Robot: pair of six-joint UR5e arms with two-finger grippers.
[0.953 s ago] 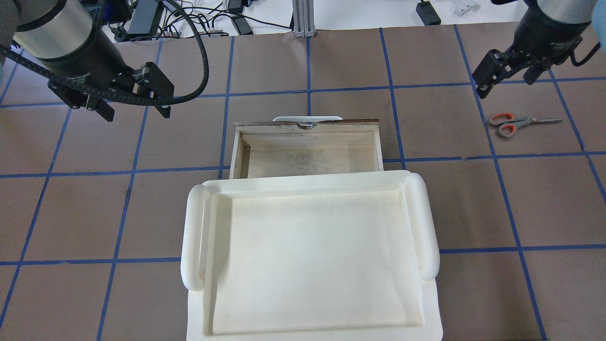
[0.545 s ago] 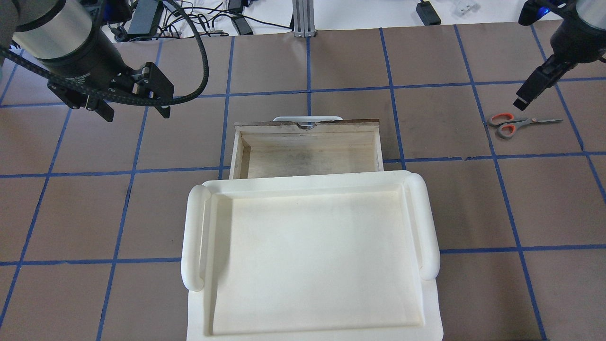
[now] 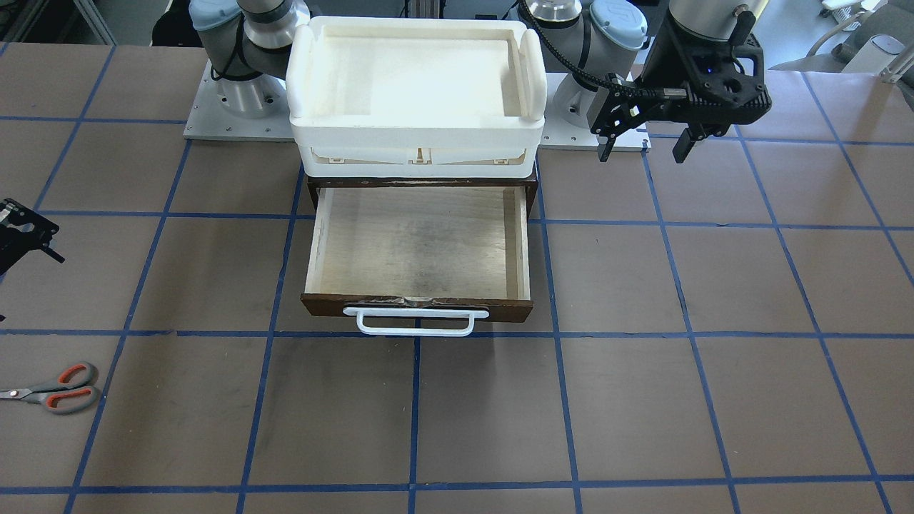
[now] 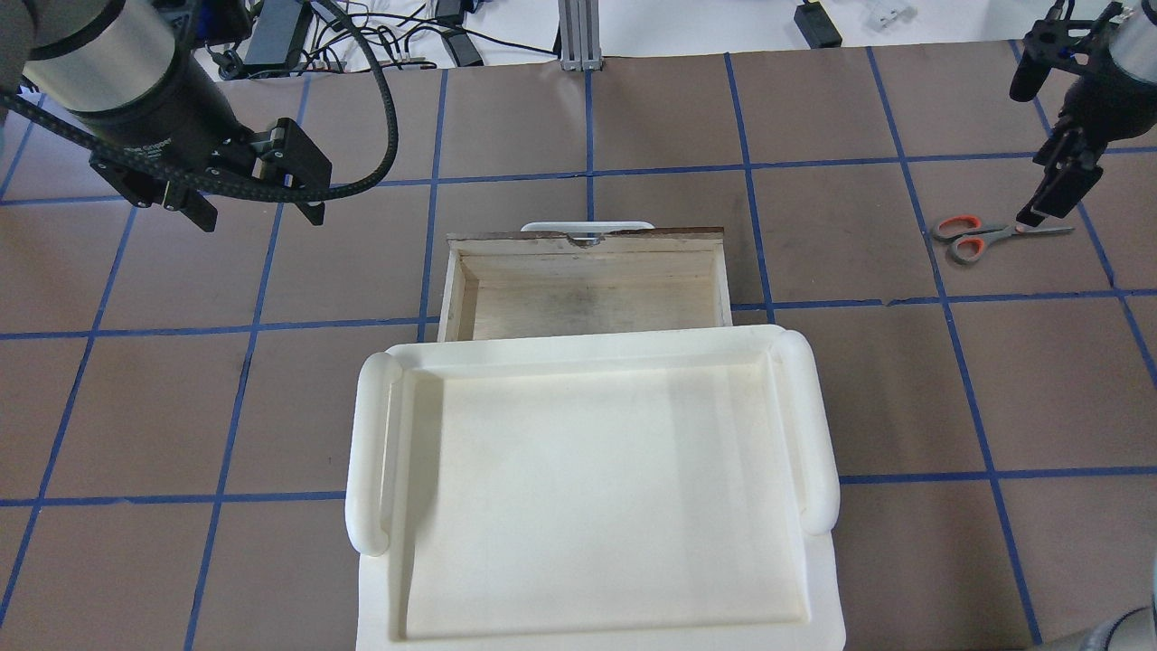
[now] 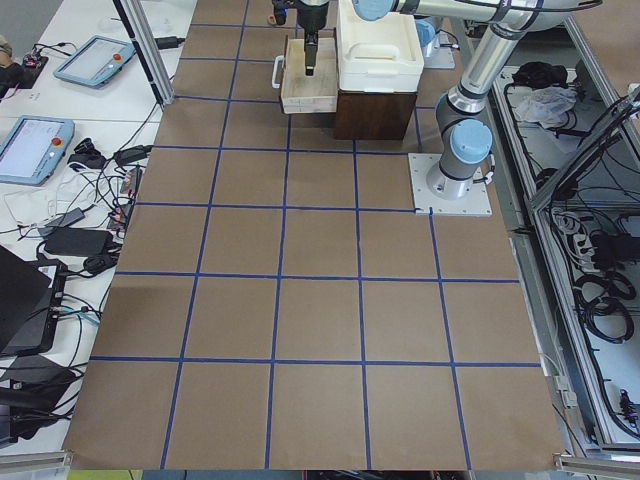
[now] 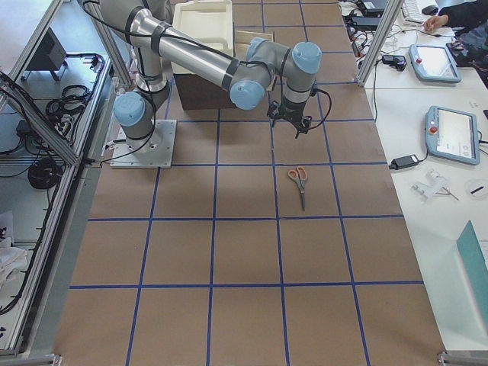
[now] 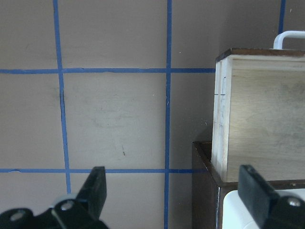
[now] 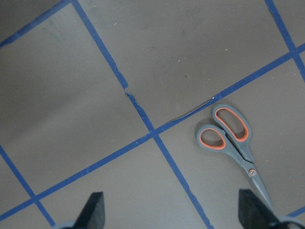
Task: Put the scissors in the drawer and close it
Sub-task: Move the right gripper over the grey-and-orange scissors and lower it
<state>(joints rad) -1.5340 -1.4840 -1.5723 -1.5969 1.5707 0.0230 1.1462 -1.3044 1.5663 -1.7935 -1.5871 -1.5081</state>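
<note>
The step in hand is judged to be the approach for pick-up. The right claw (image 8: 174, 212) hangs above the surface (image 4: 904, 398) with its fingers spread wide and nothing between them. The scissors (image 8: 232, 139) lie at about 4 o'clock of the wrist view's centre, off the claw's midline. In the overhead view the scissors lie flat at 3 o'clock of the drawer (image 4: 587, 240), well apart from it, with the blades shut. Their long axis runs along the 9-to-3 line with a slight tilt. The handle loops point to 9 o'clock, toward the drawer, and the blade tips to 3 o'clock. For a sound grasp, centre the claw over the pivot or the neck just behind the loops. Turn the wrist until the closing line of the fingers crosses the long axis squarely. Descend until the tips nearly touch the surface, then close; the item is thin, so a high close would likely miss it. A grip near the blade tips would probably let the handle end sag. The drawer stands pulled out with its plywood floor exposed. The left claw (image 4: 258, 213), at about 9 o'clock of the drawer, is likewise wide open and holds nothing.
</note>
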